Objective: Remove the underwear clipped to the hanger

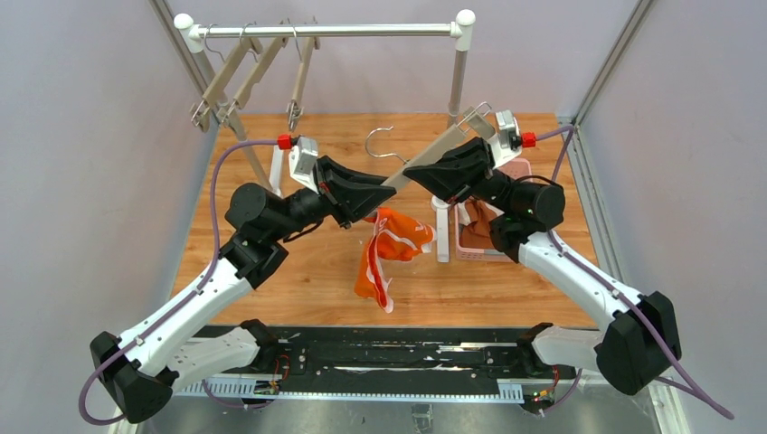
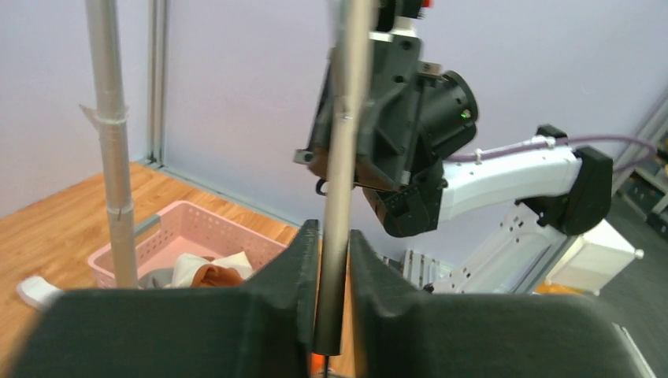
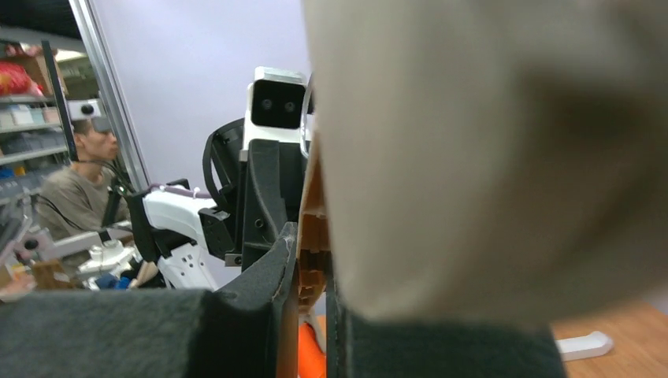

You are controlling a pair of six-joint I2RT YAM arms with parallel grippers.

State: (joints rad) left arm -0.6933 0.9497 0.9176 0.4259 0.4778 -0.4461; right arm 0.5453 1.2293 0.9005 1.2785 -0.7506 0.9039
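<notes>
Two grippers clamp one wooden hanger [image 1: 449, 137], held slantwise at the centre of the overhead frame. The left gripper [image 1: 366, 210] is pinched narrowly on its lower end and the right gripper [image 1: 414, 175] is closed on its middle. Bright orange underwear [image 1: 391, 246] dangles beneath the lower end, above the wooden surface [image 1: 298, 280]. Right of centre, rust-brown underwear [image 1: 479, 220] lies in a pink basket [image 1: 484, 254].

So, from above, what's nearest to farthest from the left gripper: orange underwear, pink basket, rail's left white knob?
1. orange underwear, just below the left gripper.
2. pink basket, to its right.
3. white knob, far back left.
</notes>
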